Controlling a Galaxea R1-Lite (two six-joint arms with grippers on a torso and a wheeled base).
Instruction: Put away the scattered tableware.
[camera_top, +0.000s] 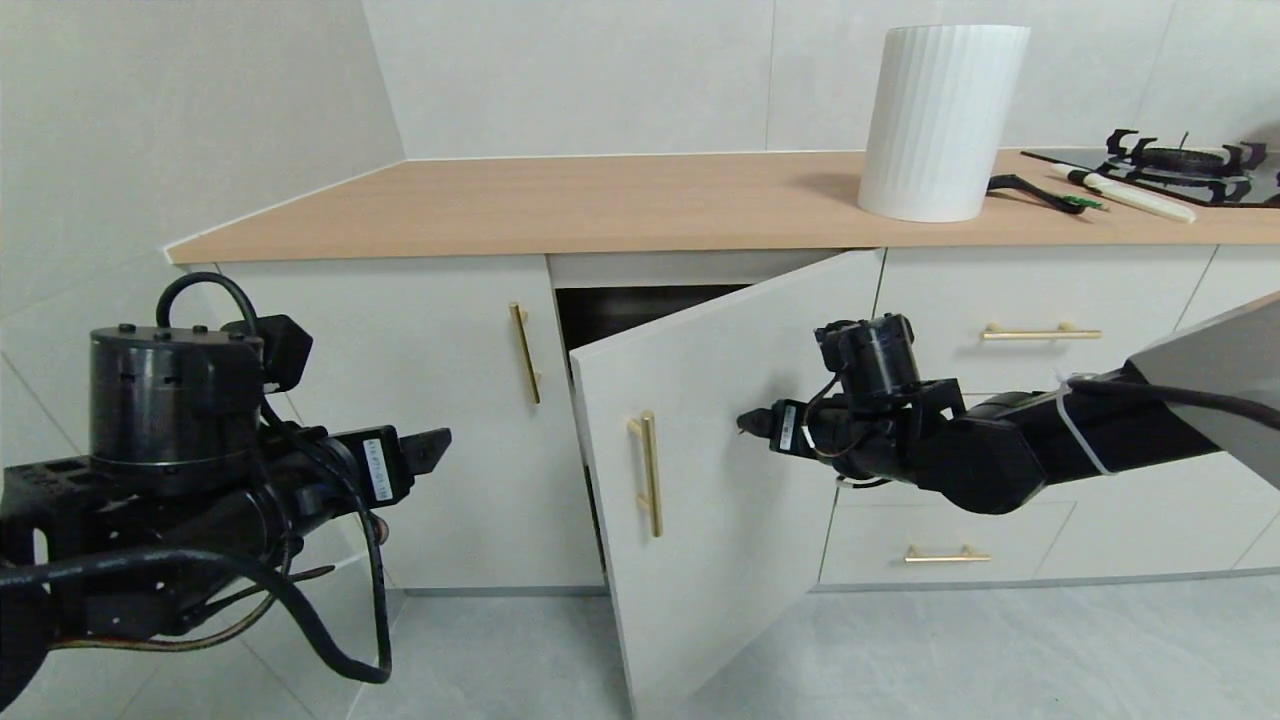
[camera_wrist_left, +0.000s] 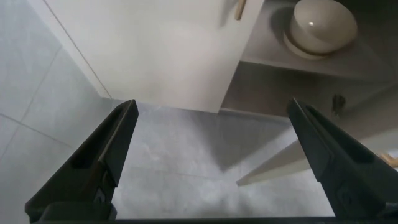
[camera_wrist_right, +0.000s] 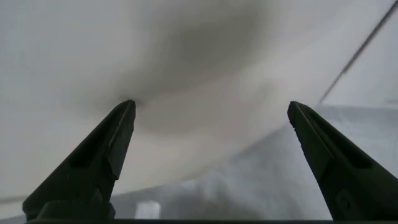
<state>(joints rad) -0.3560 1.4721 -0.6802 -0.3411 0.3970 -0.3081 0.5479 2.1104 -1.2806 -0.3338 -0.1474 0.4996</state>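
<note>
White tiled walls (camera_top: 560, 70), wooden countertop (camera_top: 600, 200), white cabinets (camera_top: 400, 400), grey floor (camera_top: 950, 650)

The tall white cylindrical container (camera_top: 940, 120) is ribbed all over with fine vertical grooves. The flat wooden desk (camera_top: 560, 200) is pale tan with a faint straight grain. The slim black-handled utensil (camera_top: 1035, 190) ends in what may be a green tip, though it is too small to be sure. The long cream-white tool (camera_top: 1130, 192) is plain. The plain white cabinet door (camera_top: 720, 450) has a brushed gold bar handle (camera_top: 648, 475). The round cream bowl (camera_wrist_left: 323, 23) is unpatterned. The tiled floor (camera_wrist_left: 186, 155) is pale mottled grey. The left claw (camera_wrist_left: 211, 109) and right claw (camera_wrist_right: 211, 109) are matte black.
</note>
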